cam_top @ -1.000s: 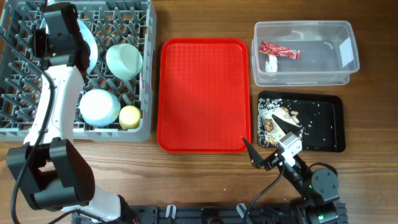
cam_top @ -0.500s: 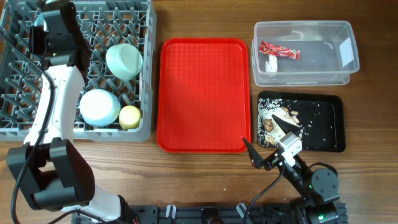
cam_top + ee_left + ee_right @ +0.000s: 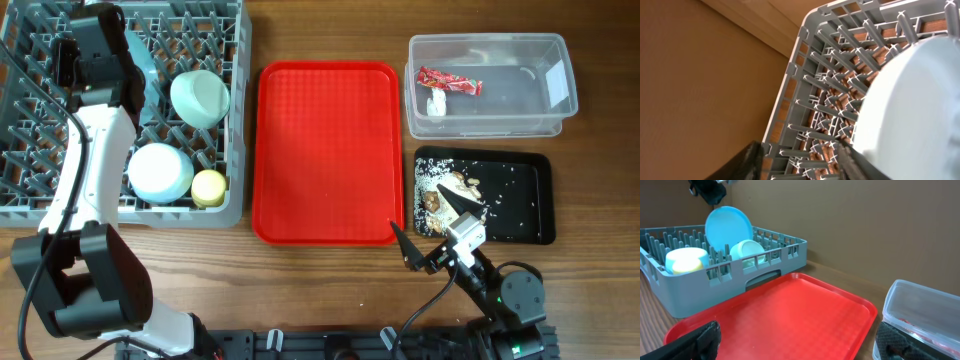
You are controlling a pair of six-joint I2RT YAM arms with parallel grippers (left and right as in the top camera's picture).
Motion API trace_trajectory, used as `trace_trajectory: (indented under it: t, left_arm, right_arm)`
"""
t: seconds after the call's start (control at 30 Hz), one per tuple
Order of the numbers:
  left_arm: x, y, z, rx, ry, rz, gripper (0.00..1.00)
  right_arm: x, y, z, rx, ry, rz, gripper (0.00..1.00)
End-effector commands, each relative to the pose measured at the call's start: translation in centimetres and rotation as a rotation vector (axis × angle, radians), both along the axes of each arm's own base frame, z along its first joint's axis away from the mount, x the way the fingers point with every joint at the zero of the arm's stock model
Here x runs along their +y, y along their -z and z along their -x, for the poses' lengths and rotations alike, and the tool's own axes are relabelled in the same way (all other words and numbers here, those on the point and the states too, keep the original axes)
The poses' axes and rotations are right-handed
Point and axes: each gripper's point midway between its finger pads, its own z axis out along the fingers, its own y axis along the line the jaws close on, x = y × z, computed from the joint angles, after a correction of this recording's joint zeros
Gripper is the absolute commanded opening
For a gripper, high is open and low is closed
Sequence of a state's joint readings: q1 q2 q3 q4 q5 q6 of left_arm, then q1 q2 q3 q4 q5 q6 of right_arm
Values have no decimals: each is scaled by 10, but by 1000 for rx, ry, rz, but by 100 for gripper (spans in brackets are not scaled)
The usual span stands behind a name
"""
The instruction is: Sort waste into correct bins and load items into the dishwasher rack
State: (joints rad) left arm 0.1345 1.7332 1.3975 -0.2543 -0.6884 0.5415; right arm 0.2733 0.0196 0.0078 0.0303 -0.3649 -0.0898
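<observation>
**With its jaws parted, the left gripper hung beside the racked plate**

While the left gripper [image 3: 799, 156] stood with its fingers apart and holding nothing, rack pegs showed between them. The pale-blue plate [image 3: 910, 110] stood upright on edge just beside one finger, in the dishwasher rack [image 3: 805, 75]. From overhead, a blue sliver showed beside the wrist. Nearby in the rack, the mint-green bowl [image 3: 200, 97], pale-blue bowl [image 3: 160, 172] and yellow cup [image 3: 208, 187] had not moved. The right gripper [image 3: 417, 207] stayed spread wide and empty at the red tray's [image 3: 325, 150] near corner, by the black tray [image 3: 530, 200] with its food scraps [image 3: 445, 190]. The red wrapper [image 3: 448, 82] lay in the clear tub [image 3: 560, 110].
</observation>
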Motion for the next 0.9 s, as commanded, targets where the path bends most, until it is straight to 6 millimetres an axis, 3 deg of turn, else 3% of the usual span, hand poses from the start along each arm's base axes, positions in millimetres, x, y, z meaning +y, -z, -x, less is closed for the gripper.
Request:
trace_trajectory:
  t: [0.0,0.13,0.3,0.37,0.43,0.6,0.77,0.87]
  left_arm:
    - [-25,-27,0,-94,38,27,56]
    - [-63,-59,3,-186,103,51,67]
    - [-107,-100,35,-352,125,207,78]
    - [-122,-104,51,-369,140,297,86]
    - [-143,-103,74,-347,185,415,100]
    - [-172,-108,137,-333,219,652,100]
    - [-229,-112,191,-242,411,951,100]
    - [-250,-110,224,-158,506,1041,100]
  right_arm:
    - [-1,2,-1,11,9,-8,100]
    - [-1,2,-1,11,9,-7,100]
    - [-1,2,-1,11,9,-8,100]
    - [-1,2,-1,11,8,-8,100]
    - [-1,2,-1,11,9,-8,100]
    - [-1,2,-1,11,8,-8,100]
    - [-1,2,-1,11,8,-8,100]
    - [-1,2,-1,11,9,-8,100]
